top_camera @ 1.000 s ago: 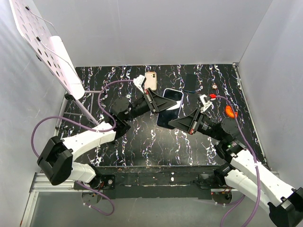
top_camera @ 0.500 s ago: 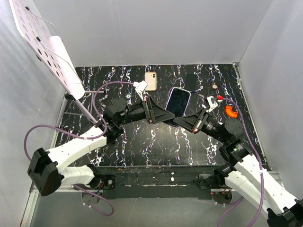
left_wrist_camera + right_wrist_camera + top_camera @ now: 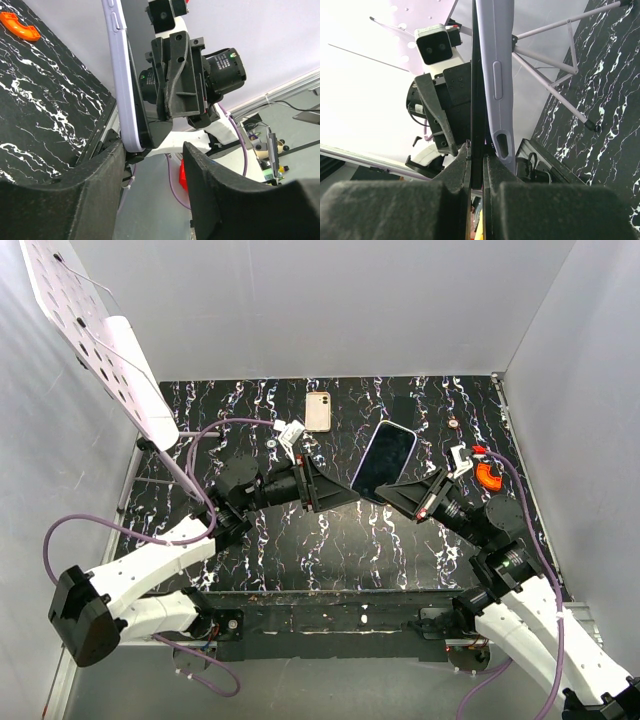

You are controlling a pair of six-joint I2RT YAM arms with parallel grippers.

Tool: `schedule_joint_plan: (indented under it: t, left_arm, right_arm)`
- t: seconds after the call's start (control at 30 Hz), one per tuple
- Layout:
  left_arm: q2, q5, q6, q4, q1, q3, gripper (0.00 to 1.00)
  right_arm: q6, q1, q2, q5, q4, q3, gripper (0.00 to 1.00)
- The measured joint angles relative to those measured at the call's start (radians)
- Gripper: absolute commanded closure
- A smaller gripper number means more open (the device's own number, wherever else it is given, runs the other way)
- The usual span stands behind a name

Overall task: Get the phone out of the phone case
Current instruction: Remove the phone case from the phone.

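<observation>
R gripper [image 3: 388,490] is clamped tight on the lower end of the phone [image 3: 385,458]. In the R wrist view its two pads sit nearly together w/ the thin dark slab pinched btwn them. The lavender phone case [image 3: 121,85] is partly off the phone: the shell stands away from the dark body at the lower end, side buttons showing on its edge. Phone is held up off the table [image 3: 300,540], mid-workspace btwn both arms, tilted w/ its top leaning away toward the back-right and the dark screen facing the overhead cam. L gripper [image 3: 345,490] points in from the opposite side, tip right at the phone's bottom corner. Its fingers [image 3: 75,200] stand wide apart, nothing pinched btwn them. In the L wrist view the case's lower corner hangs just beside the left-hand finger; can't tell if it touches. Further out on the black marbled top, an orange curved piece [image 3: 487,476] lies near the right edge, just past the R arm's wrist. A beige phone-shaped item [image 3: 318,411] lies flat near the back, well apart from the held phone. Far back-left, a white perforated board [image 3: 95,325] leans up against the wall.
</observation>
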Motion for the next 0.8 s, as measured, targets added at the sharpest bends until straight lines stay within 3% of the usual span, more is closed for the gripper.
schedule_joint_plan:
  t: [0.27, 0.57, 0.8]
  left_arm:
    - [0.021, 0.032, -0.013, 0.04, 0.001, -0.008, 0.57]
    - [0.06, 0.034, -0.01, 0.051, 0.001, -0.015, 0.73]
    - [0.073, 0.019, -0.003, 0.045, 0.001, -0.014, 0.65]
  right_arm:
    - [0.024, 0.0, -0.016, 0.006, -0.004, 0.0, 0.99]
    - [0.068, 0.0, -0.011, 0.004, 0.029, -0.002, 0.99]
    - [0.094, -0.002, -0.006, 0.005, 0.074, -0.028, 0.99]
